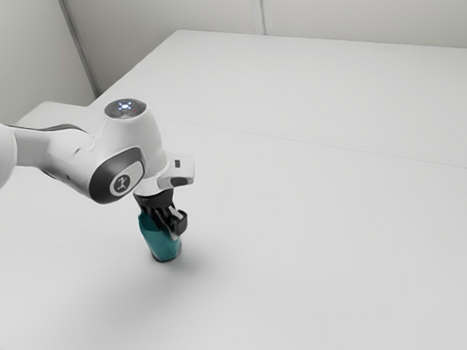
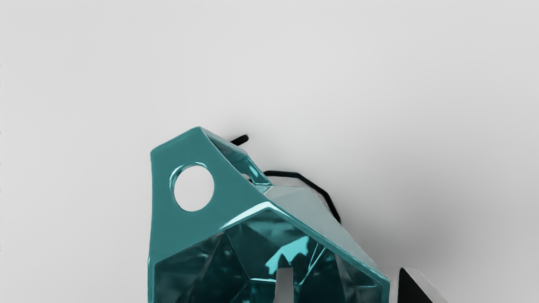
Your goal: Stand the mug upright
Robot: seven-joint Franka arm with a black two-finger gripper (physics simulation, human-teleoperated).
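Straddling one wall of the faceted, glossy teal mug (image 1: 159, 242), your black two-finger claw (image 1: 168, 226) stands wide rather than clamped. In the wrist view, you see one finger (image 2: 284, 287) reaching into the mug's mouth and the other finger (image 2: 407, 291) outside the wall, with a narrow gap between that outer finger and the teal rim (image 2: 385, 290). The inner one stands well apart from that same stretch of rim.

The mug is directly below your hand on the smooth white worktop (image 1: 316, 256). Its open mouth faces up toward your hand, and the curved black edge (image 2: 313, 184) of its base is at the lower end. In the exterior view, its body looks slanted, the mouth end toward the exterior view's left; you cannot tell whether the base sits flat. Beside the mug's mouth is a flat teal section (image 2: 236, 185) pierced by a round hole, and a short black bar (image 2: 241, 139) pokes out past it.

Your white arm with dark joint covers (image 1: 134, 146) comes from the exterior view's left and bends down over the mug. Beyond the mug, you see pale walls (image 1: 150, 8) past the worktop's far edge.
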